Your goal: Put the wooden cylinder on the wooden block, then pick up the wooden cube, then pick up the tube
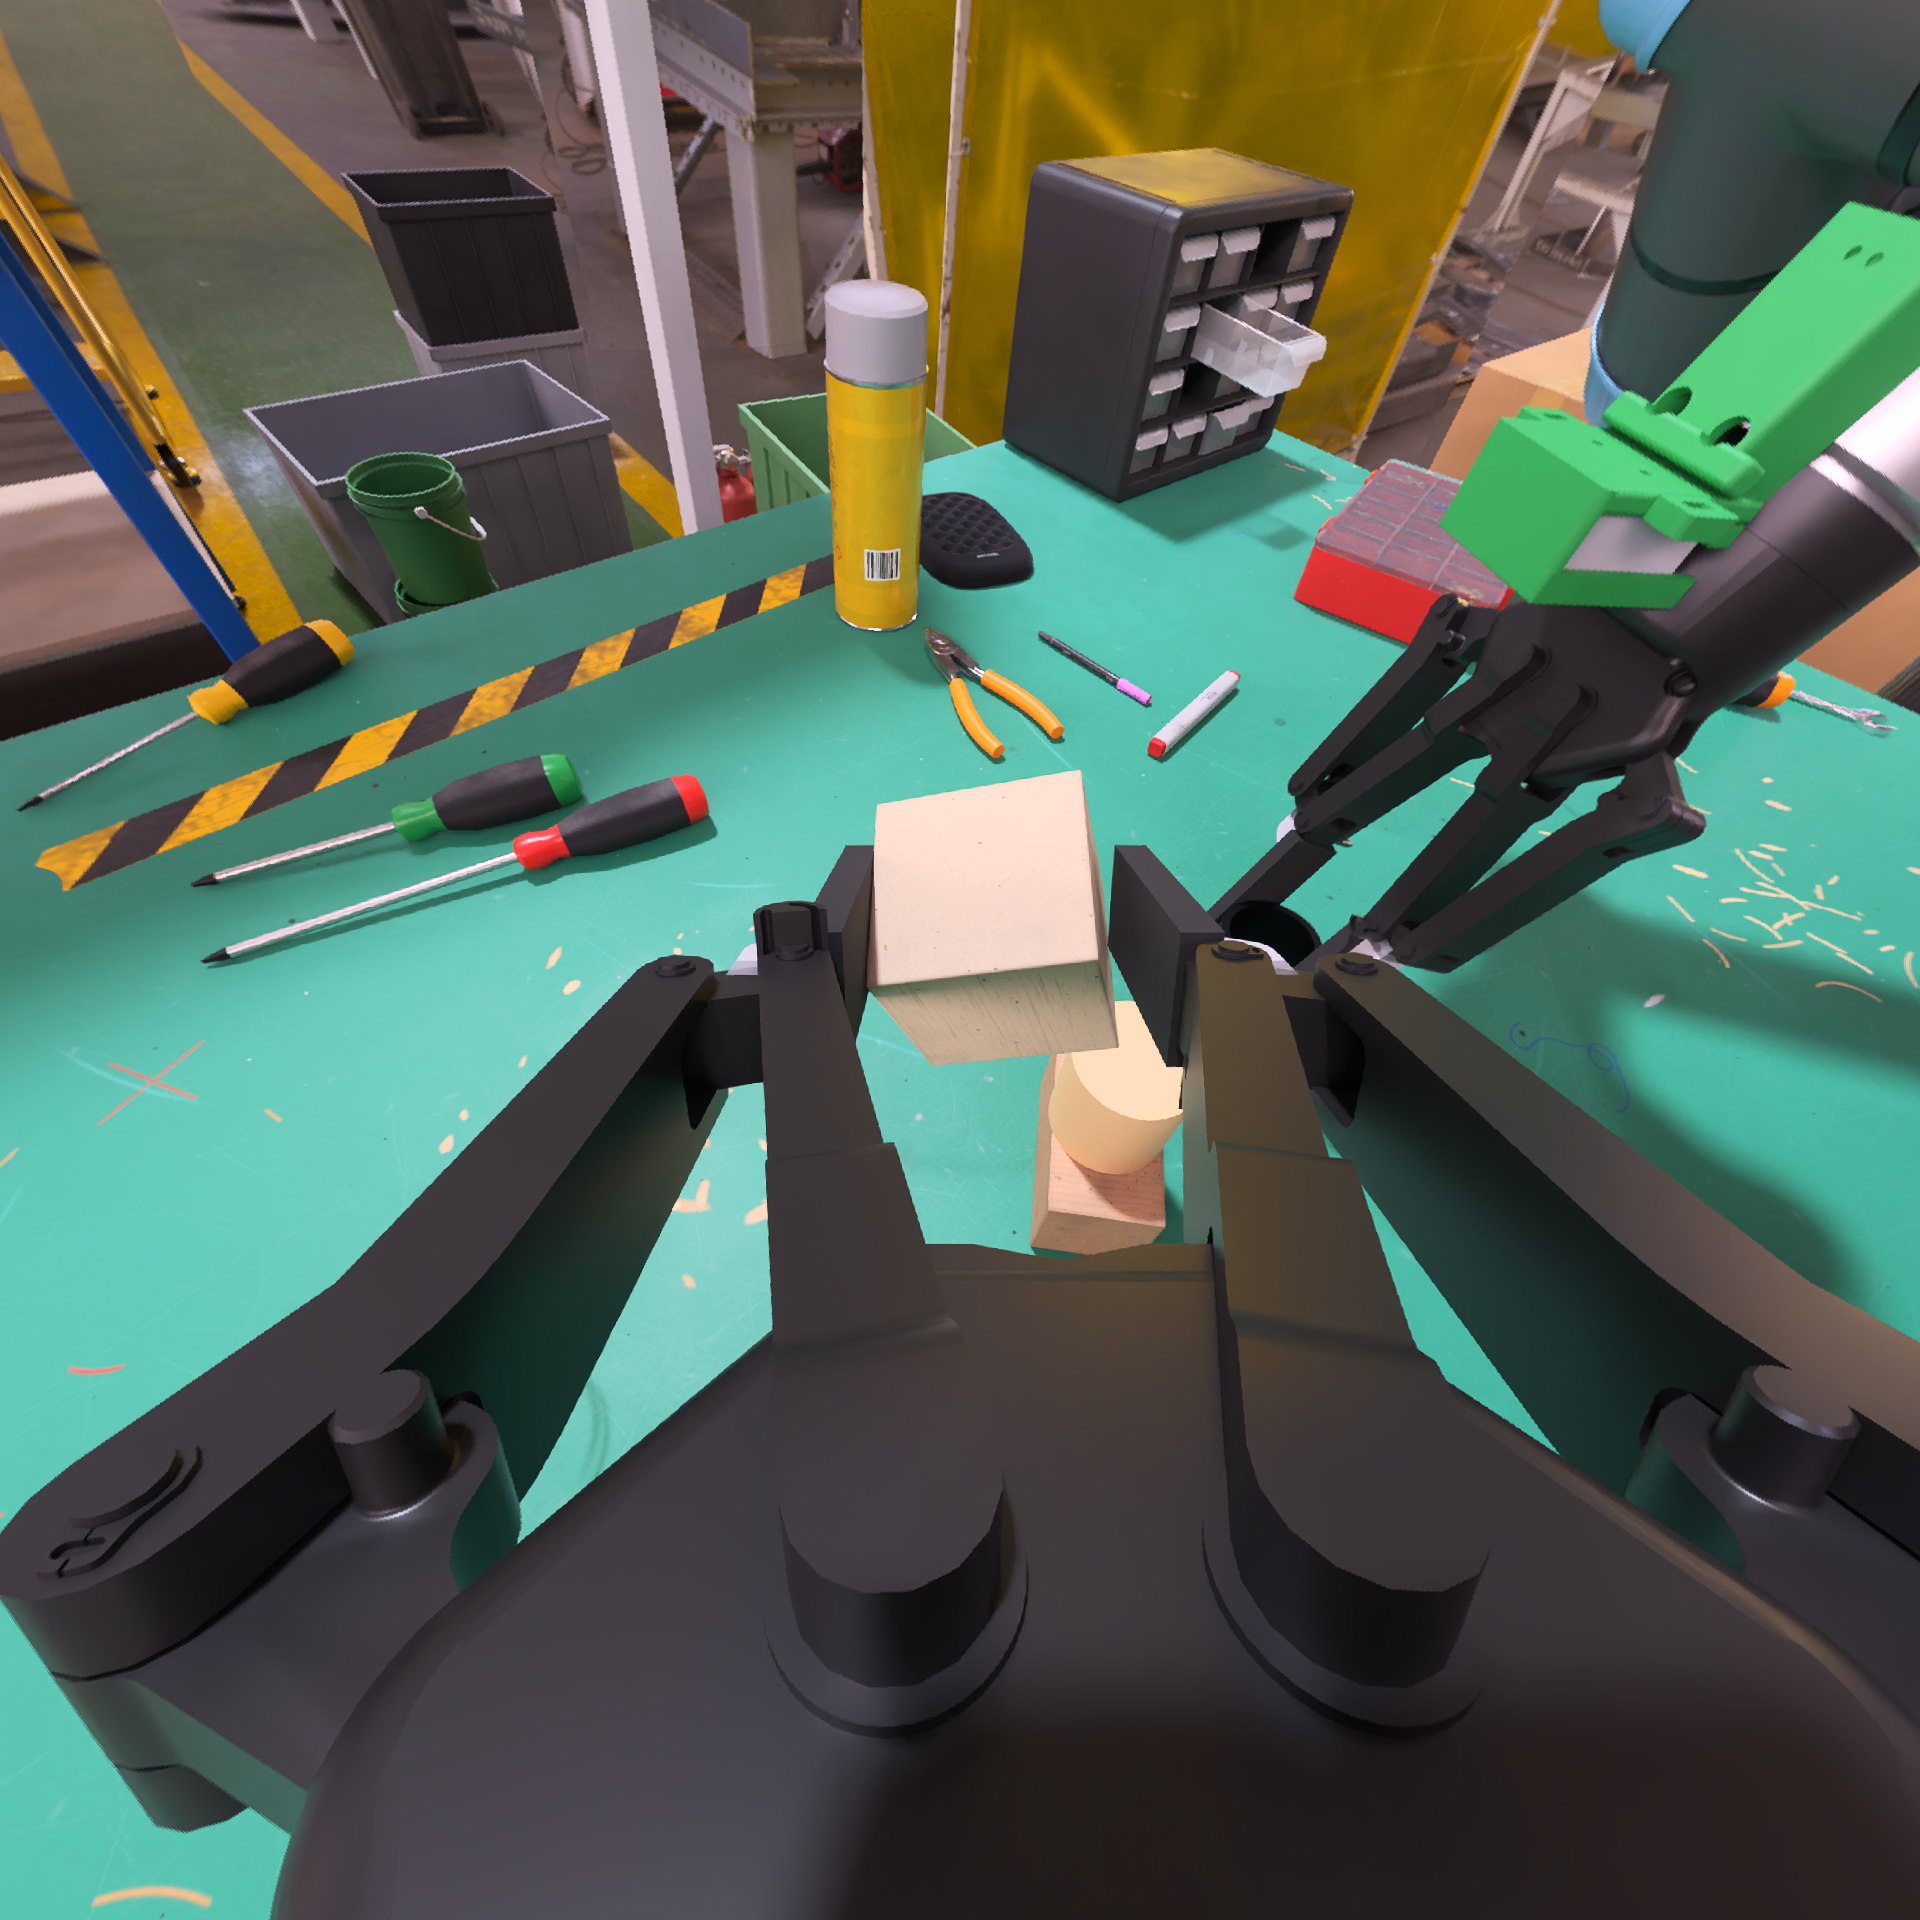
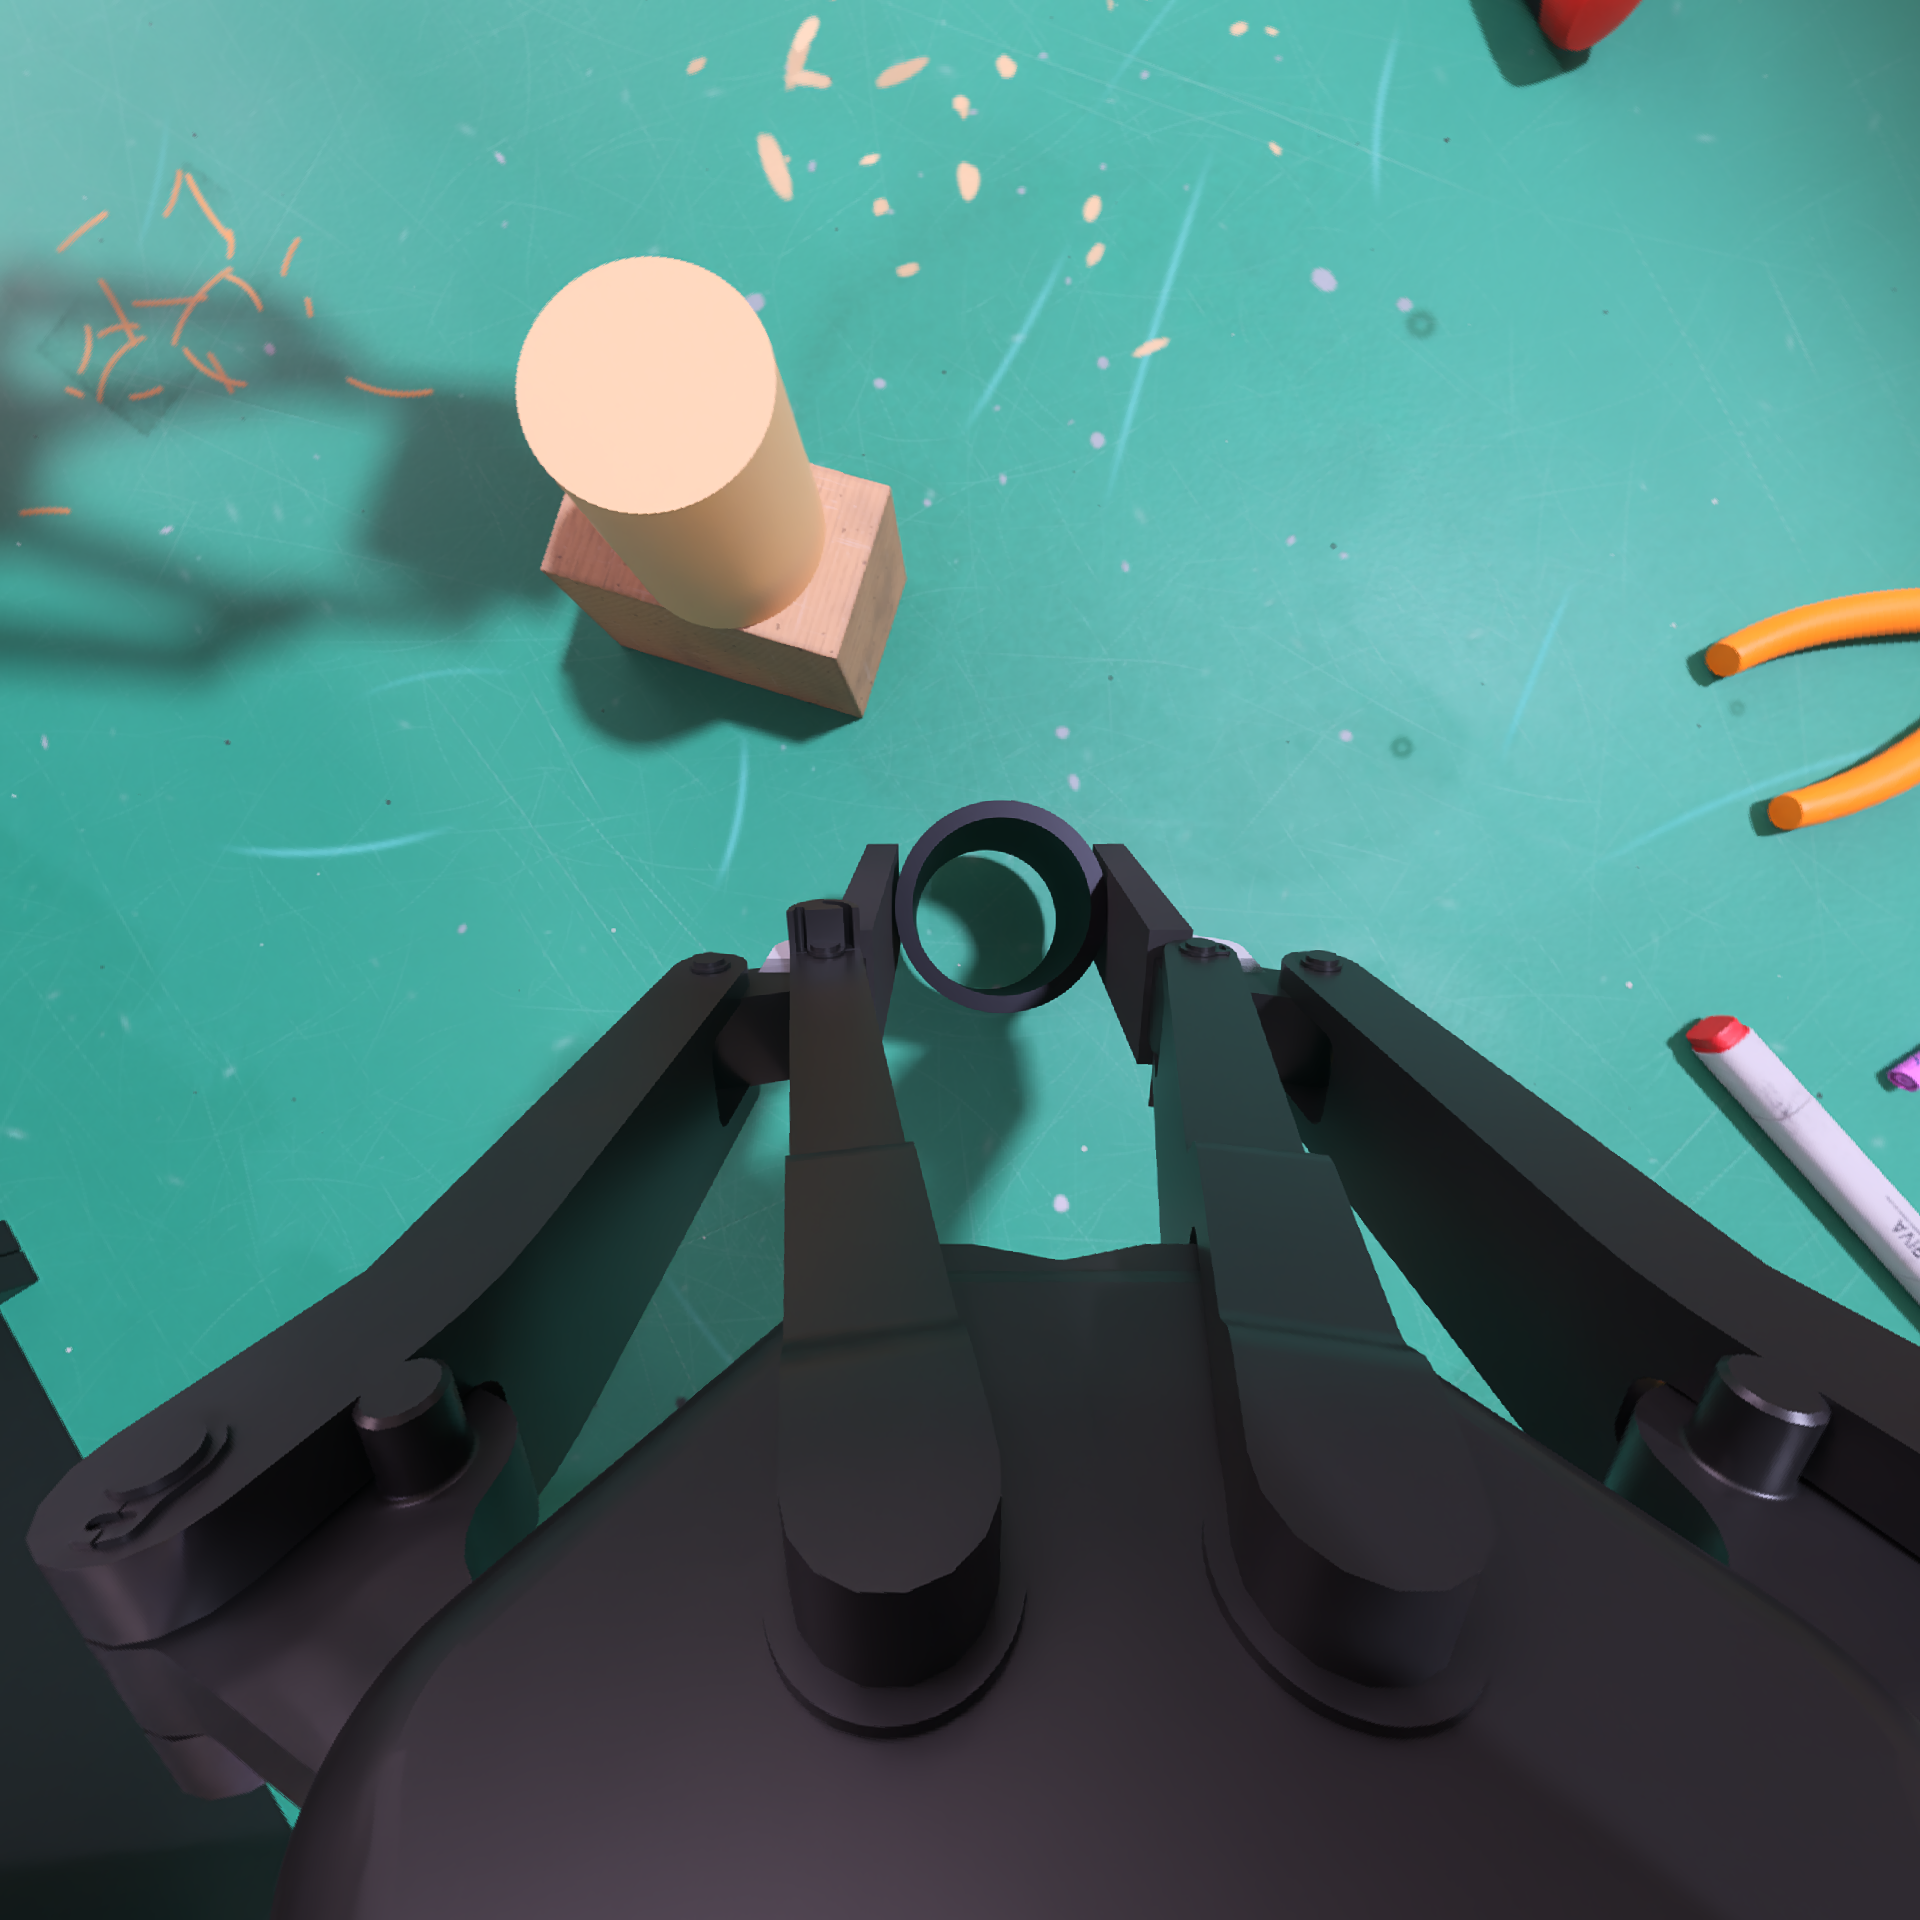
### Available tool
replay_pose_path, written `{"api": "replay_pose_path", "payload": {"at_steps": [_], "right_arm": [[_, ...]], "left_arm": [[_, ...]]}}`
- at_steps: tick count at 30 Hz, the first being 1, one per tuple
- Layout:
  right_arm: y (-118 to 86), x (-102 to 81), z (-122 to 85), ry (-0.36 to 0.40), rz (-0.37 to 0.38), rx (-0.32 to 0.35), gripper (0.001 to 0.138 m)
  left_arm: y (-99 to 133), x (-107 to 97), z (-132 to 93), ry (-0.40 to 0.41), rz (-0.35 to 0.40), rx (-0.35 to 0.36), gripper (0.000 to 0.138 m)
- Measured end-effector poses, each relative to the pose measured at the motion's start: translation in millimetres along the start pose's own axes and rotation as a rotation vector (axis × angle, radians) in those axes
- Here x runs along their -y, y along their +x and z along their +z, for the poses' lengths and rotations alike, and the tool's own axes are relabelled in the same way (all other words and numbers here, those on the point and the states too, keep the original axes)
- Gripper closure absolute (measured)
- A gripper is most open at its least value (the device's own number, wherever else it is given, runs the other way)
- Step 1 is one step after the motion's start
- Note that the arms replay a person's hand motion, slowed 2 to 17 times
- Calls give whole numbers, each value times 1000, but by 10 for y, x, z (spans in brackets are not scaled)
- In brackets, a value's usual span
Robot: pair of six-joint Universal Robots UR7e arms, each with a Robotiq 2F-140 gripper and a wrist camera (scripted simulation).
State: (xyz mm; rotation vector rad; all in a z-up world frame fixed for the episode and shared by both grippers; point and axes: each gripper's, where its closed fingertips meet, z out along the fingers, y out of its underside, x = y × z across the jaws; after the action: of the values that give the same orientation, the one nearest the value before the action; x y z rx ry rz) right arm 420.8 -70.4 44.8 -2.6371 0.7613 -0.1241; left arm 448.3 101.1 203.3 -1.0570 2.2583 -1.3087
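In the left wrist view, the left gripper (image 1: 987,914) is clenching the wooden cube (image 1: 987,904) between its two pads, which are pressing on two opposite flat faces, and the cube is hanging above the green table (image 1: 312,1091), a little tilted. Just below and behind the cube, the wooden cylinder (image 1: 1112,1117) is standing upright on the wooden block (image 1: 1101,1210), so this part looks done. The cube seems light and stiff, with dry flat sides that should not slip easily. To the right of the cube, the right gripper (image 1: 1314,920) is reaching down around a dark round thing, which I judge is the tube. In the right wrist view, the right gripper (image 2: 997,904) is closing on the tube (image 2: 995,906); its pads are touching the outer wall on two opposite sides, and the tube is standing on its end on the table (image 2: 1351,520), in front of the cylinder (image 2: 665,436) and block (image 2: 821,623). The tube looks thin-walled, smooth and light, so it may be slipping or rolling between flat pads; the hold should be across the middle of its wall, not too hard
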Motion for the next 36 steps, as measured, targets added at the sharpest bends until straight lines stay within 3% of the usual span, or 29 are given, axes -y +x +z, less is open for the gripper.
{"api": "replay_pose_path", "payload": {"at_steps": [11,36], "right_arm": [[182,-88,-139,22,72,-25,90],[506,-231,-555,129,216,-94,90]], "left_arm": [[115,-1,6,1,47,52,79],[480,-176,210,-72,90,10,79]]}}
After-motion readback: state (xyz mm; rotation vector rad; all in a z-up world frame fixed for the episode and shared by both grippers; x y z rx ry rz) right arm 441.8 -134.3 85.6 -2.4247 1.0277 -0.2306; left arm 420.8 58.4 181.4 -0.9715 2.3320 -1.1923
